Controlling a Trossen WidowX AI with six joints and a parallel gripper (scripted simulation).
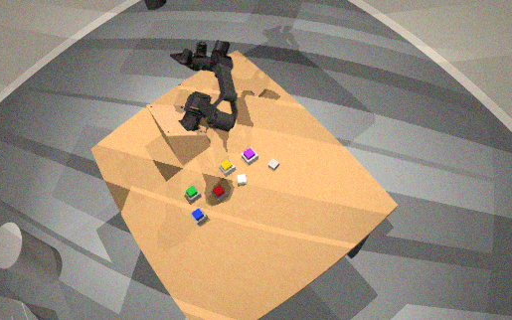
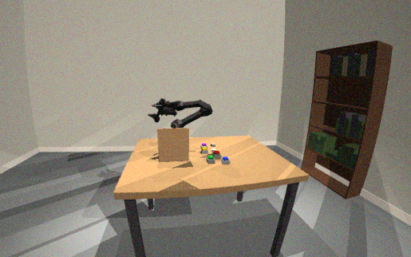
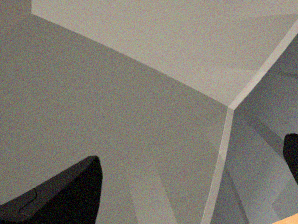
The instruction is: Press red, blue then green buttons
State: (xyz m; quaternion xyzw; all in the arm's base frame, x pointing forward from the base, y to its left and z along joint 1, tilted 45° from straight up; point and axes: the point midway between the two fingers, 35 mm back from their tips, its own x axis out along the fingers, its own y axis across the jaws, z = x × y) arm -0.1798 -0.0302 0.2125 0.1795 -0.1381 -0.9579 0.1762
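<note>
While the tool (image 2: pixel 155 112) hangs spread, the red button (image 1: pixel 219 191) sits square-capped on a pale base.

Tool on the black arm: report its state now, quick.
Tool: open, holding nothing, raised above the wooden table.

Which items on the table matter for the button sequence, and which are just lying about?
For the job:
- red square push-button
- blue square push-button
- green square push-button
- open black parallel-jaw gripper

Leave alone:
- yellow square push-button
- purple square push-button
- two small white blocks
- tan upright board
</note>
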